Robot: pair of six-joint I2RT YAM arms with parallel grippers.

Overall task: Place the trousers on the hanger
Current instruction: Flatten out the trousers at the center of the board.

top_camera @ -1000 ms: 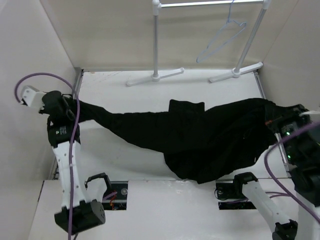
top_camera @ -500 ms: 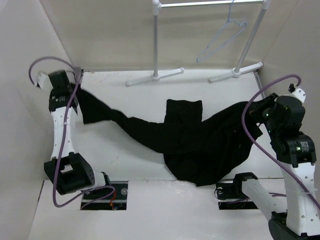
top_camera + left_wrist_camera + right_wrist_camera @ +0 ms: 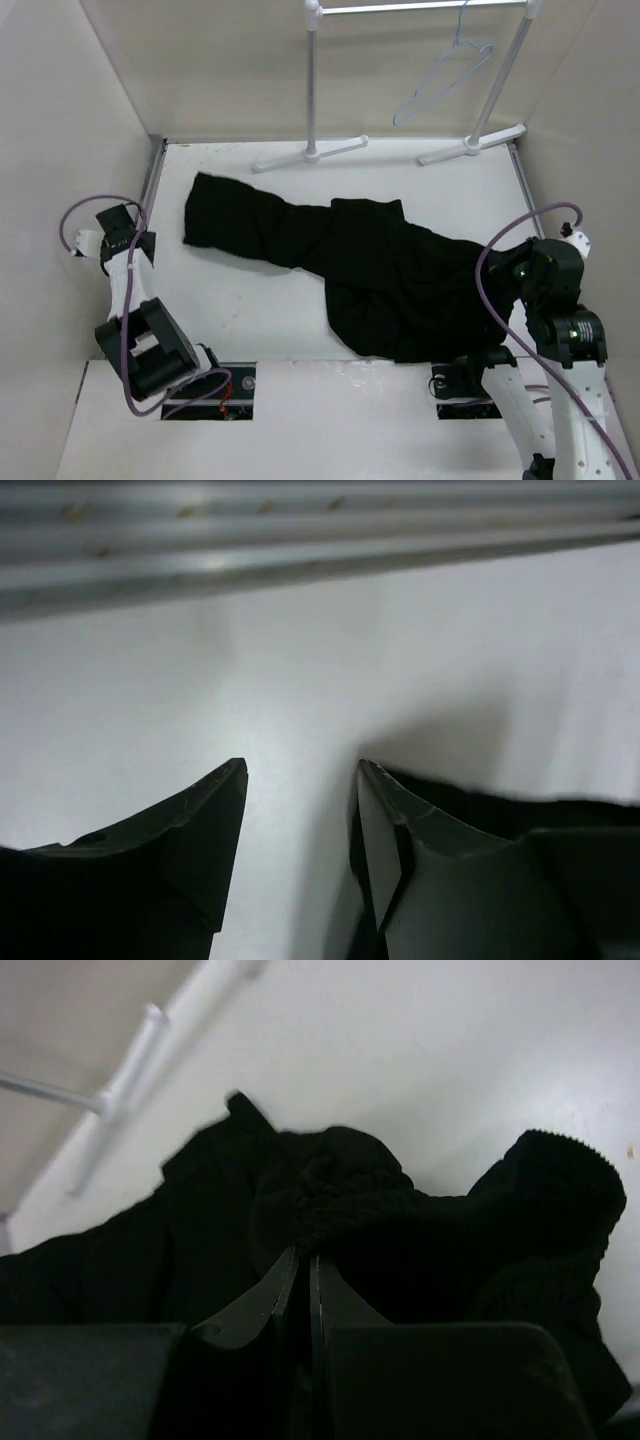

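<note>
The black trousers (image 3: 370,265) lie partly on the white table, their right end held up, one leg reaching to the far left (image 3: 215,215). My left gripper (image 3: 122,220) is open and empty at the table's left edge, apart from the trousers; in the left wrist view its fingers (image 3: 300,775) frame bare table only. My right gripper (image 3: 513,270) is shut on the trousers' right end, with a bunch of black fabric (image 3: 340,1185) pinched at the fingertips (image 3: 303,1252). The pale blue hanger (image 3: 445,78) hangs tilted from the rail at the back right, far from both grippers.
The white rail stand has two poles (image 3: 312,80) (image 3: 503,75) with feet (image 3: 310,155) on the table's far edge. A metal table rim (image 3: 300,550) runs just ahead of the left gripper. Walls close in on the left and right.
My left gripper has let go of the trouser leg and drawn back and down to the left edge. That leg has dropped flat onto the table. My right gripper lowered, still holding the trousers.
</note>
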